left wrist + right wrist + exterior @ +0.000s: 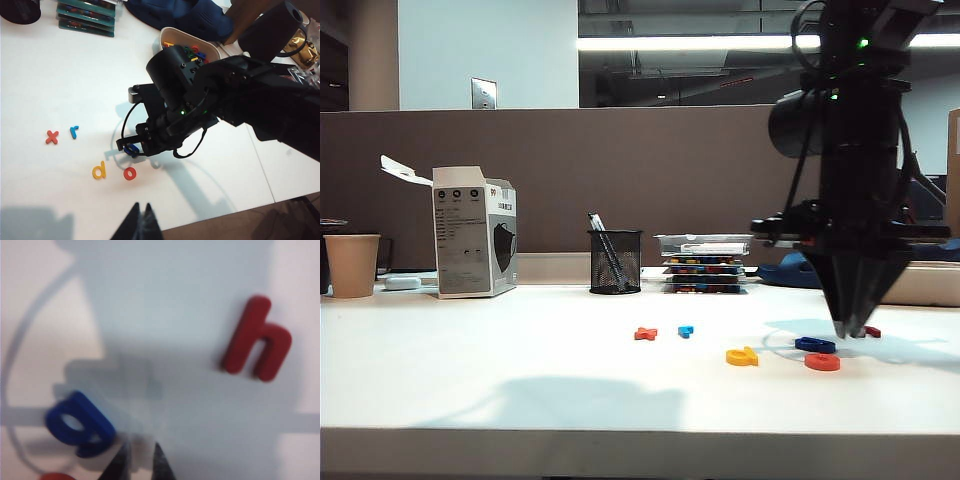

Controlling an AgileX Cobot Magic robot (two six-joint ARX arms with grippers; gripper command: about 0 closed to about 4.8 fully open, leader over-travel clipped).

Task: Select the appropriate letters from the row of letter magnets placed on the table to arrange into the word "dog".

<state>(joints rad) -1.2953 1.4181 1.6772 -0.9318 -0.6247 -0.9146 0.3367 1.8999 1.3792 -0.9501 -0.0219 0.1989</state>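
Note:
On the white table point(520, 350) the yellow "d" point(742, 356), the orange-red "o" point(822, 362) and the dark blue "g" point(815, 345) lie close together. The left wrist view shows the "d" point(99, 170) beside the "o" point(130, 173). My right gripper point(855, 330) points down just behind the "g" point(80, 424). Its jaws point(137, 452) stand a narrow gap apart with nothing between them, and the "g" lies beside one finger. My left gripper point(141, 207) hangs shut and empty over the table's front edge.
The orange "x" point(645, 333) and light blue "r" point(685, 330) lie left of the group, the dark red "h" point(257, 340) right of it. Along the back stand a paper cup point(352, 265), a box point(475, 245), a mesh pen holder point(615, 262) and stacked trays point(705, 262). A white bowl point(172, 37) holds several spare letters.

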